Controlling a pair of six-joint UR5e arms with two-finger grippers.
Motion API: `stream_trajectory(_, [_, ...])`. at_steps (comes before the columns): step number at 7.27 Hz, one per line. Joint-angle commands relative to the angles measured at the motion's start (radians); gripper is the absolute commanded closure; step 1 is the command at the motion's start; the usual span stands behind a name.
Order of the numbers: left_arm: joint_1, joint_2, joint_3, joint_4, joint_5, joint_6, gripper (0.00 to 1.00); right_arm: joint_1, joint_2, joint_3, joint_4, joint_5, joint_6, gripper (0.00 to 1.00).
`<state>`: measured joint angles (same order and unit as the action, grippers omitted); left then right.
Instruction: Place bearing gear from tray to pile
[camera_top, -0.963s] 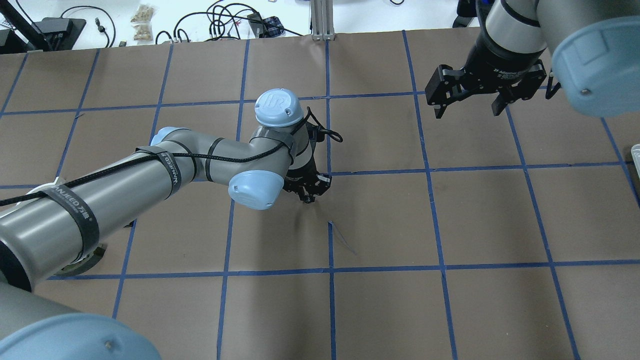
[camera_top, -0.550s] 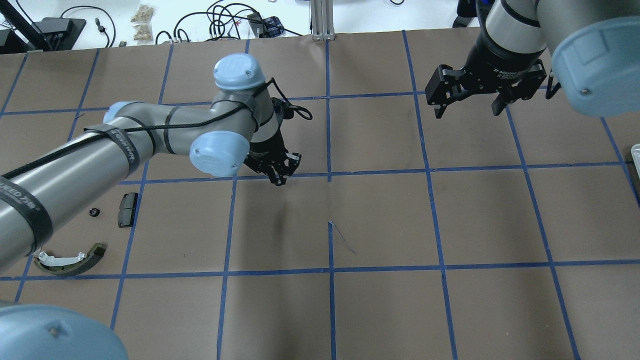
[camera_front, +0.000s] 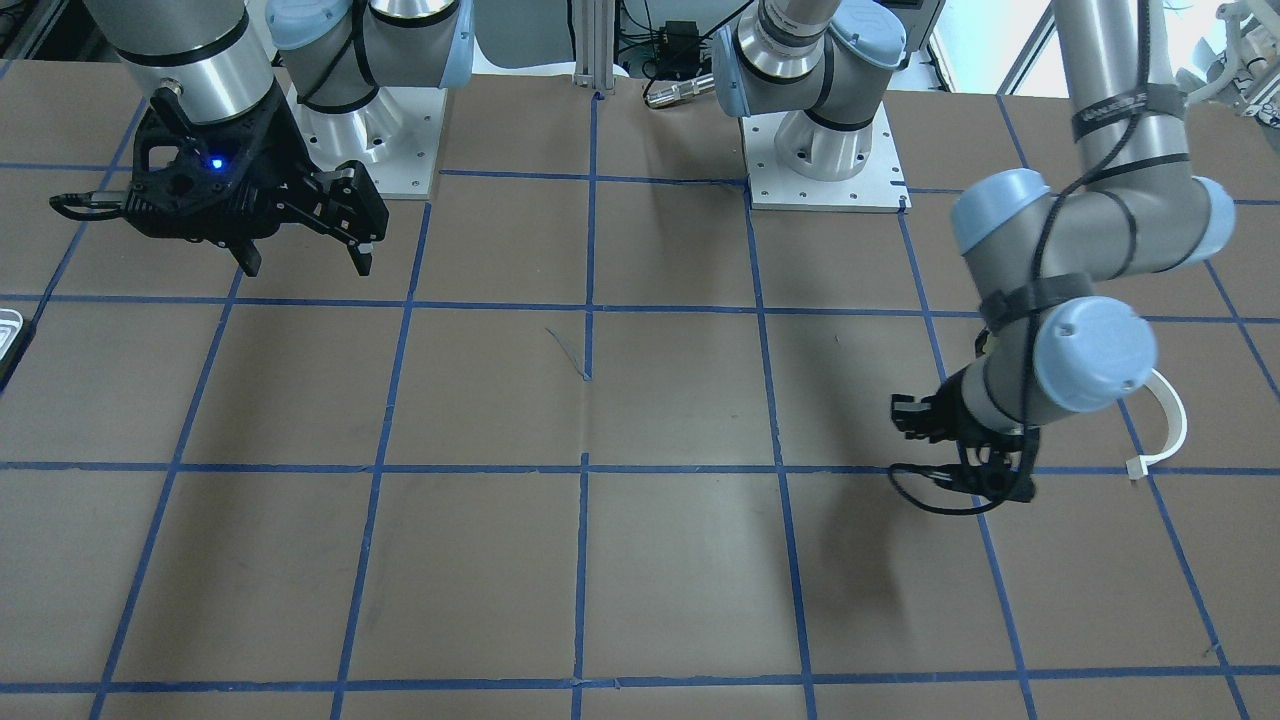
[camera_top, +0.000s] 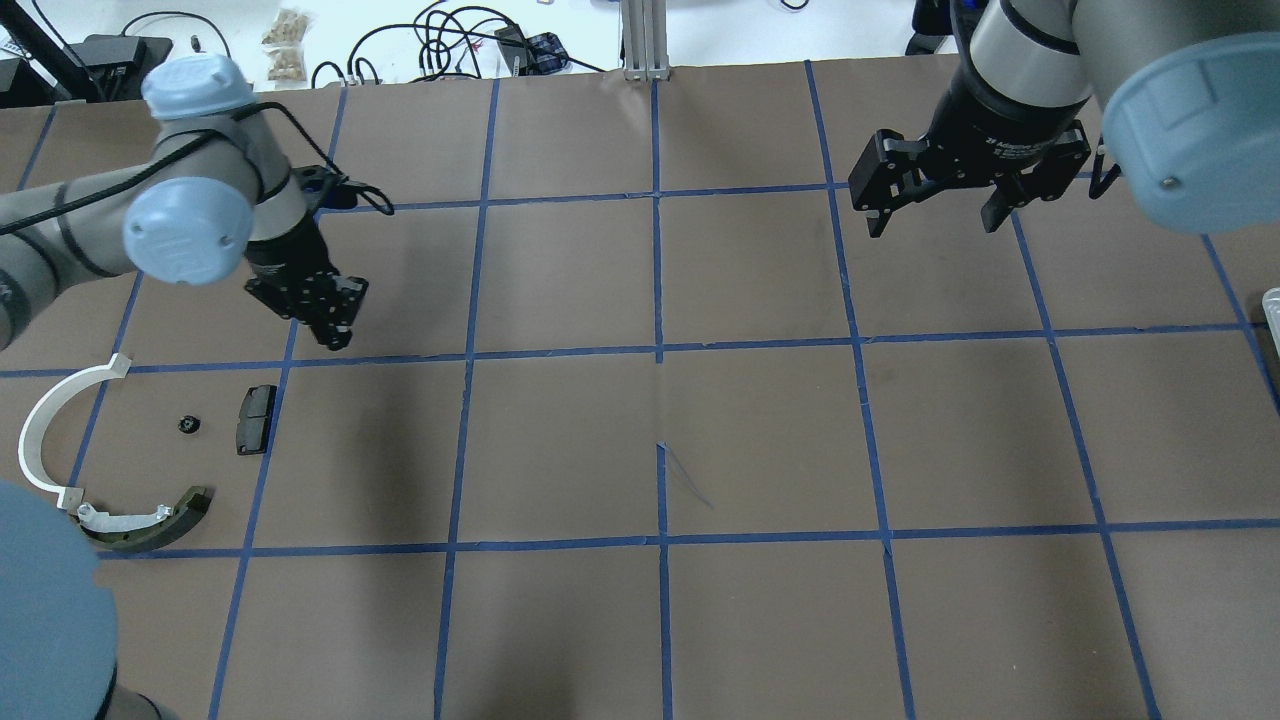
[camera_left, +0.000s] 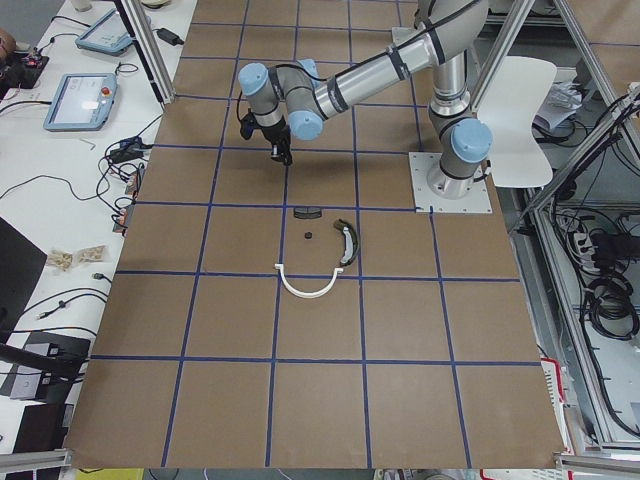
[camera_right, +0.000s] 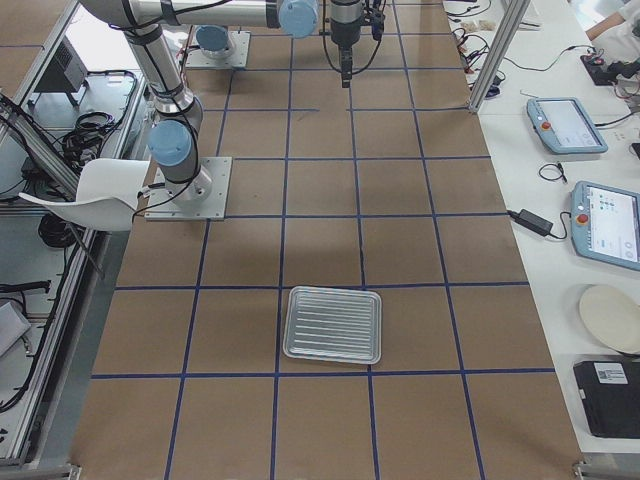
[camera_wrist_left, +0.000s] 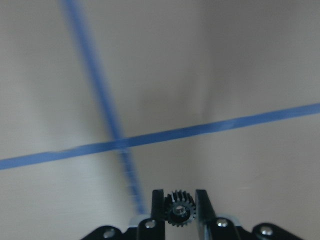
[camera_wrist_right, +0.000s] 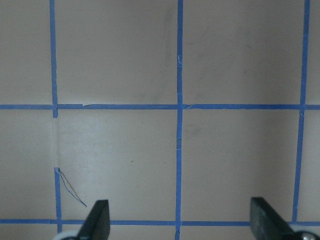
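My left gripper (camera_top: 335, 328) is shut on a small black toothed bearing gear (camera_wrist_left: 178, 209), held between its fingertips above the brown table. It hangs just beyond the pile: a black rectangular pad (camera_top: 255, 418), a white semicircular strip (camera_top: 45, 420), an olive-and-white curved shoe (camera_top: 150, 518) and a small black part (camera_top: 188, 424). The left gripper also shows in the front view (camera_front: 912, 418). The silvery ridged tray (camera_right: 333, 324) lies at the table's right end with nothing in it. My right gripper (camera_top: 935, 215) is open and empty, high over the far right.
The table is brown paper with a blue tape grid. The tray shows only as a sliver at the overhead view's right edge (camera_top: 1272, 305). Cables and tablets lie on the white bench (camera_top: 400, 40) beyond the far edge.
My left arm has swung left from the table's middle to near the pile, still holding the gear. The pile, hidden by the arm before, now shows. The right arm has not moved.
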<state>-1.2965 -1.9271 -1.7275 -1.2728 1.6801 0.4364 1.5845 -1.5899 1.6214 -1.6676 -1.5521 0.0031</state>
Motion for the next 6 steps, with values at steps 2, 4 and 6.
stream_trajectory(2, [0.248,-0.021,-0.007,0.025,0.035,0.287,1.00,-0.008,0.001,0.000,0.000,0.000,-0.037,0.00])
stream_trajectory(4, [0.351,-0.039,-0.011,0.027,0.035,0.318,1.00,-0.006,0.001,0.000,0.000,0.000,-0.037,0.00])
stream_trajectory(6, [0.361,-0.072,-0.009,0.064,0.032,0.335,1.00,-0.006,0.001,0.000,-0.001,0.001,-0.037,0.00])
